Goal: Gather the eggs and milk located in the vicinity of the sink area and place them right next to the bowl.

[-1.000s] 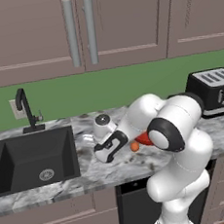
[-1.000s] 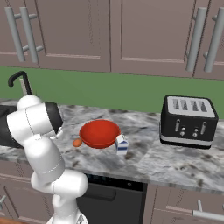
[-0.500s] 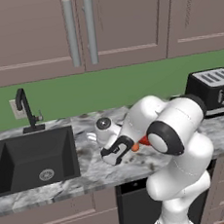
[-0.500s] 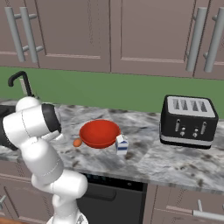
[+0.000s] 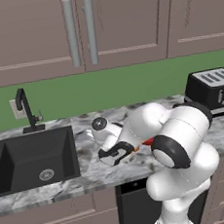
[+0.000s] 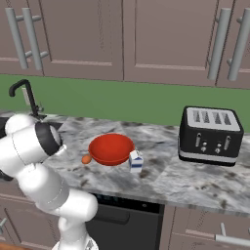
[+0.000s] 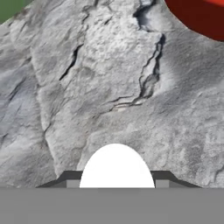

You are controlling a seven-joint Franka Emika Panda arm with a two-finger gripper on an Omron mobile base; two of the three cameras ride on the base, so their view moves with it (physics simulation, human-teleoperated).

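Gripper [image 5: 119, 155] is clamped on the white egg [image 7: 116, 166], low over the counter [image 7: 109, 87] near the bowl [image 6: 111, 148]. Orange-brown egg [image 6: 86, 159] and milk [image 6: 136, 160] already stand just beside the bowl, so only this egg is left, I think.

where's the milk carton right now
In the right base view the milk carton stands upright on the marble counter, right beside the red bowl on its right, with the black toaster further right.
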